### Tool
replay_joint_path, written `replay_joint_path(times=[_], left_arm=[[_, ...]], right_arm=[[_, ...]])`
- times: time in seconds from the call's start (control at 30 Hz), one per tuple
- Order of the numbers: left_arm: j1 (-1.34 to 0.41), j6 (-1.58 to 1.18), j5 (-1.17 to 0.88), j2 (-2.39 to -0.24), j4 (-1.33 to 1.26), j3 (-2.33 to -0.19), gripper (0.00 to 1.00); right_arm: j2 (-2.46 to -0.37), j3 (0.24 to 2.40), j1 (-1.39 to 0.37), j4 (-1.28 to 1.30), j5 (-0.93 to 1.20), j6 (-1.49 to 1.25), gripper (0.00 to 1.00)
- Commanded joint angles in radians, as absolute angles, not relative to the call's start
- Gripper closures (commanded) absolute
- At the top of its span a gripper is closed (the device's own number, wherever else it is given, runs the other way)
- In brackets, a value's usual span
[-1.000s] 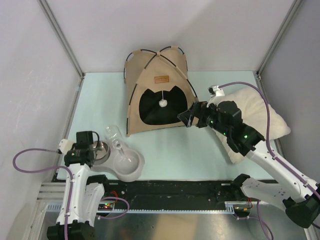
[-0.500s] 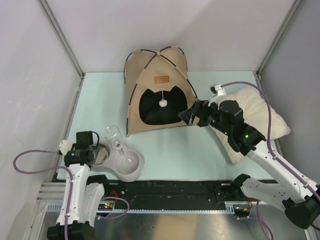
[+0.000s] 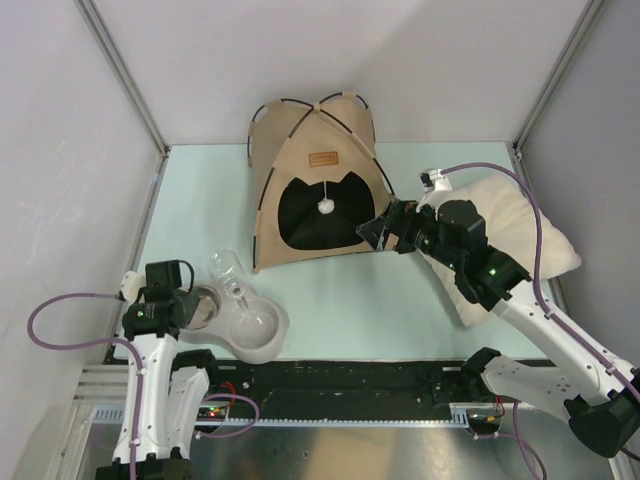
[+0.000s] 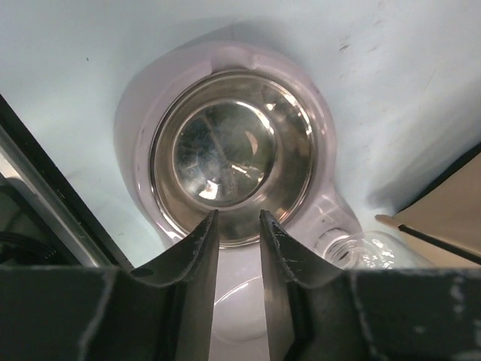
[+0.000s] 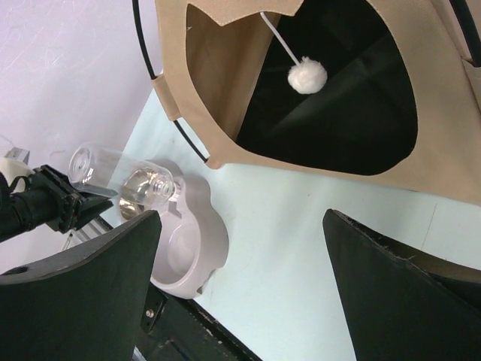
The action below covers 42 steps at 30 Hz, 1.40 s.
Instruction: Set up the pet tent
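Tent [image 3: 315, 180] stands at the back of the table [image 3: 200, 200], so I'd nudge its front corner gently with the right gripper [image 3: 372, 234] (wide, empty) while the left gripper [image 4: 237, 218] hangs narrow, empty, over the bowl [image 4: 225, 150].

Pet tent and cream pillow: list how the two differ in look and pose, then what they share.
Colour: the pet tent is tan with black lining; the pillow is plain cream.
Pose: the pet tent stands upright as a dome; the pillow lies flat.
Shape: the pet tent has a cat-head doorway with a white pompom hanging in it; the pillow has no opening.
Shared: both rest on the table.
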<state>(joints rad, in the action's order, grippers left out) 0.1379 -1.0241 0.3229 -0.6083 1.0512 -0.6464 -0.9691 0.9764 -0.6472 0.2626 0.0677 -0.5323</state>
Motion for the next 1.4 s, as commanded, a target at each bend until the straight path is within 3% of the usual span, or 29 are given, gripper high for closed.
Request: replay_joint_path(times=[0.0,0.27,1.37], left_arm=[[0.147,-1.017,0.287,-0.633,1.023,-0.602,0.69],[0.147,-1.088,0.367,-0.756,0.918,-0.534,0.78],[0.173,-1.084,0.33,-0.937,0.662,-0.407,0.85]], right_arm=[[-0.977,0.977,-0.644,0.23,0.087,-0.553,0.06],[-0.958,0.954,-0.643,0.186,0.131,-0.556,0.06],[-0.976,0.95,-0.637,0.162,0.166,-0.557,0.07]])
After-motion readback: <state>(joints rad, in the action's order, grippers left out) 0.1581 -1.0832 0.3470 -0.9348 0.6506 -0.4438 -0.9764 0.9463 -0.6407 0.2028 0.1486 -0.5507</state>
